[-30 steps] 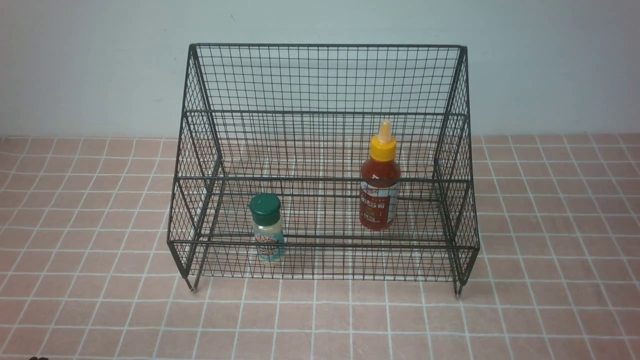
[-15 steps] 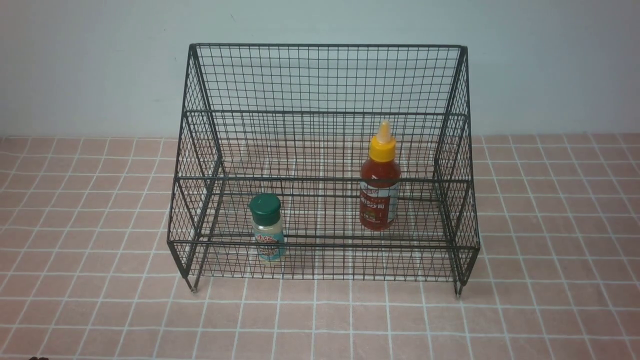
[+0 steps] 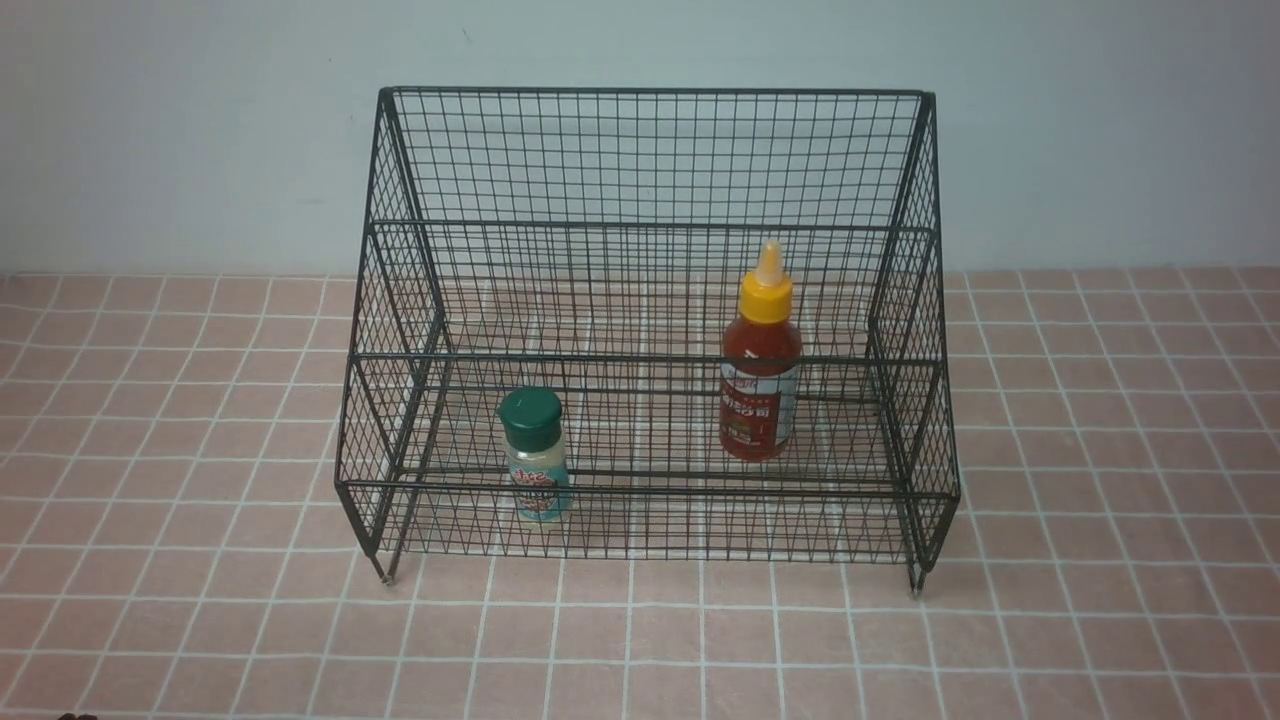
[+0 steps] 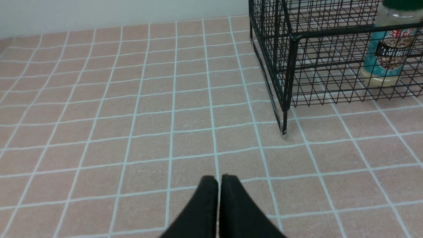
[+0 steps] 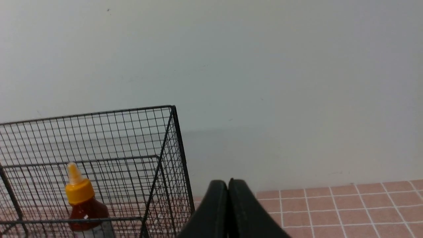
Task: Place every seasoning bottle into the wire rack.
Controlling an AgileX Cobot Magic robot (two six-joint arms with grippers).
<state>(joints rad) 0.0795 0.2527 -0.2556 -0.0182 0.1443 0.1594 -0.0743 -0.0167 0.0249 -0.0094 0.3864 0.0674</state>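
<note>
No change over the last sec: front view looks identical across all three shots, nothing shifted, no arm in that view. Reads as a settled end state, not a step in progress.

Landmark = wire rack [image 3: 645, 330], the biggest thing here, standing on the pink-tiled counter [image 3: 200, 620] with its tall back toward the wall.

Red sauce bottle [image 3: 759, 365], yellow nozzle cap: upright inside the rack, towards its right side, on what looks like the middle step, one tier back from the front. Right wrist view agrees, the bottle sits behind the rack's mesh.

Green-cap shaker jar [image 3: 535, 458]: upright inside the rack, left of centre, on the lowest front tier just behind the front rail. Left wrist view shows it behind the rack's front bars, base near the counter tiles seen through the mesh.

Left tool [image 4: 219, 180]: fingers pressed together, nothing between them, hanging over bare tiles well clear of the rack's front-left foot.

Right tool [image 5: 228, 185]: also fully closed and empty, off past the rack's right side, raised, pointing at the wall.

Judgement: both bottles are in the rack and standing, both tools empty and backed off, so the task looks done. No remaining step I can see. Only risk would be an arm bumping the rack.
</note>
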